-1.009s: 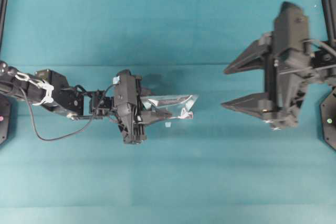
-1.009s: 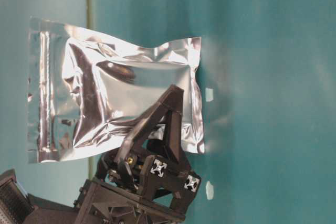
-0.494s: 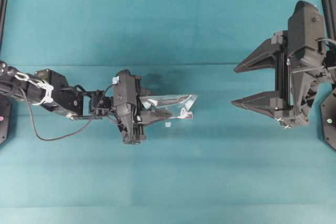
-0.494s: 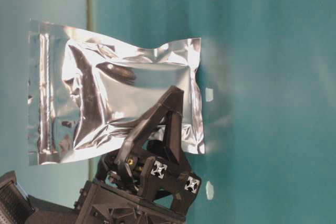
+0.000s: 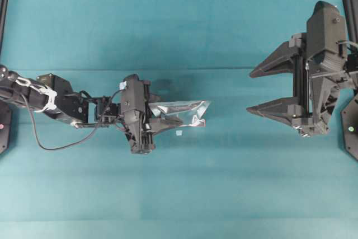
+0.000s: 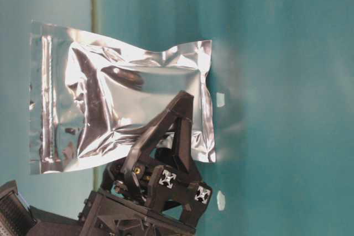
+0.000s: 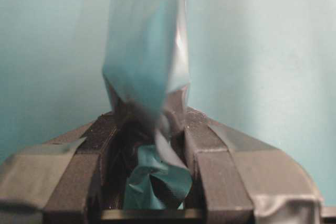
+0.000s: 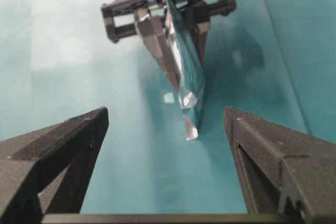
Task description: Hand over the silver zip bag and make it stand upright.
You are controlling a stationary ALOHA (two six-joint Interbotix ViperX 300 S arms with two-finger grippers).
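Left gripper point(image 5: 168, 120) fingers clamped on silver zip bag point(image 5: 182, 111), frame centre; right gripper point(image 5: 253, 90) fingers spread wide, holding nothing, right edge.

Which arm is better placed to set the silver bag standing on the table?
Left: its tool is clamped on the silver zip bag, while the right tool stands open and well apart from it.
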